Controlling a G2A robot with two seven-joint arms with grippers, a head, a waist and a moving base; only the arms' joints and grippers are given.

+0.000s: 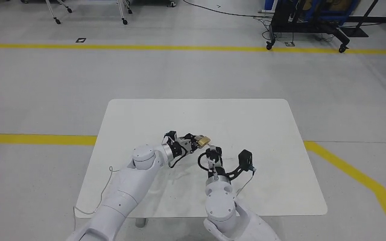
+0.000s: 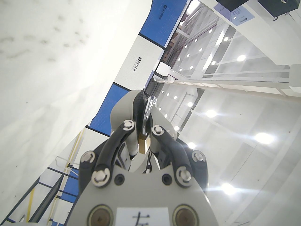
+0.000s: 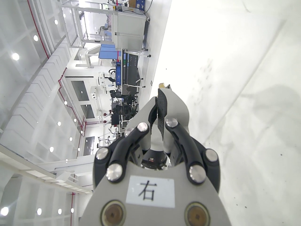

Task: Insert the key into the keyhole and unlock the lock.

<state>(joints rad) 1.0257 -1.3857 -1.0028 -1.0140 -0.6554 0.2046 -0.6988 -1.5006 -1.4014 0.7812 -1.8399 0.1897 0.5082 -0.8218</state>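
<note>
White table (image 1: 265, 120) carries the whole work area; both my arms are over its middle part, on the side nearest my body.

Item 1, left gripper (image 1: 188, 143): it hangs above the centre of the table, tips turned toward my right arm. Its fingers (image 2: 122, 109) are clenched on the lock (image 2: 144, 143). The brass body sits out at the fingertips, away from the palm. The silver shackle (image 2: 149, 105) runs along the pads. From above, the brass body shows at the end of this gripper, clear of the table surface.

Item 2, right gripper (image 3: 161, 95): it stands just beside the lock, on the side nearer my body, tips pointing toward it. The two black pads are pressed together with no gap showing between them. I cannot tell whether anything is pinched between them.

Item 3, small brass-coloured piece (image 3: 161, 85): it shows just past the right gripper's tips. I cannot tell whether it is the key or an edge of the lock. Contact between the two grippers cannot be judged from above
</note>
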